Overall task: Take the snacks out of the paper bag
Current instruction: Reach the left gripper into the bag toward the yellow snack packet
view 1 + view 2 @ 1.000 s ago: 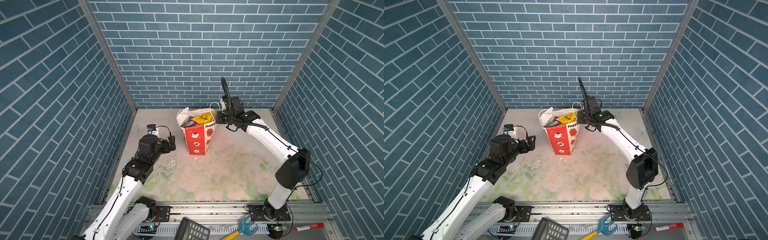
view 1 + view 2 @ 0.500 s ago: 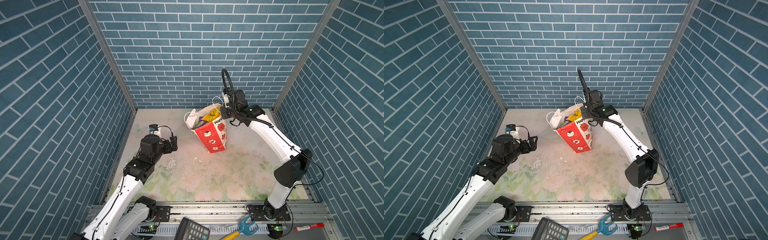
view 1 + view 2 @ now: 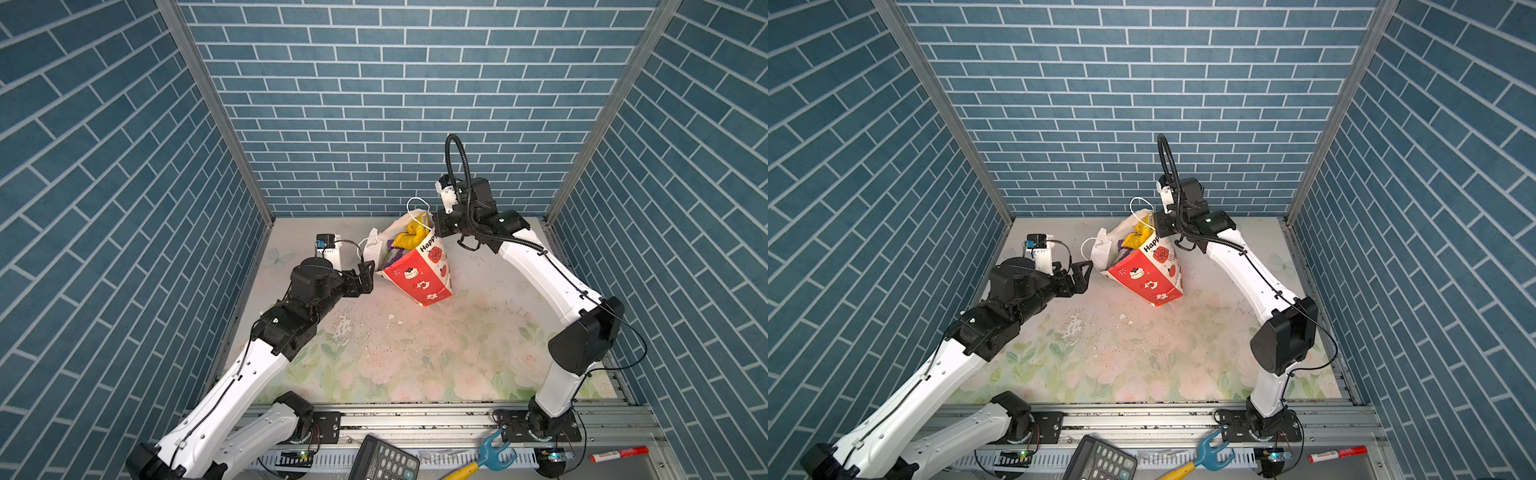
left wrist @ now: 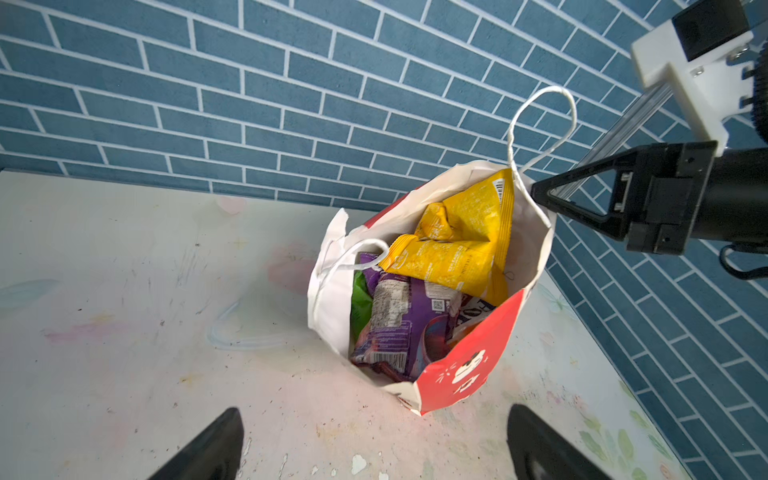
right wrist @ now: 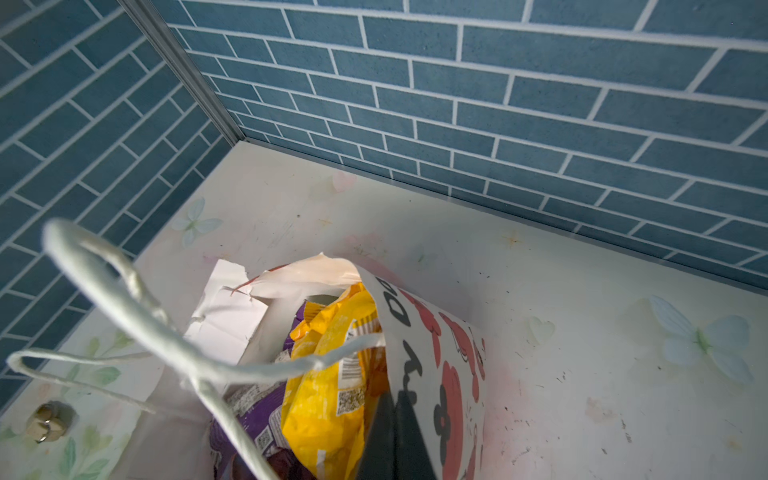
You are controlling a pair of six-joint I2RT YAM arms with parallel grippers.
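A second ago the paper bag stood upright. Now it leans over, its mouth tipped toward 10 o'clock and its red base edge down on the table toward 5 o'clock. It has also shifted a little toward 3 o'clock. My right gripper sits higher than before, its fingers pressed together on the bag's white rim at the bag's 1 o'clock corner, just beside a cord handle. My left gripper has come closer and is now just off the bag's mouth at its 9 o'clock side. Its fingers are spread wide and hold nothing.

The snacks are all still inside the bag. From my left wrist I see a yellow packet uppermost, a purple packet below it and a green packet against the white wall. A strip of another packet with dark lettering shows beside the purple one.

The bag stands toward 12 o'clock on the table. The table has a faded floral print, scuffed, with white flakes around the middle. Blue brick-pattern walls close it in at 9, 12 and 3 o'clock, with metal posts in the far corners. Along the rail at 6 o'clock lie a calculator, a blue-and-yellow hand tool and a red marker.
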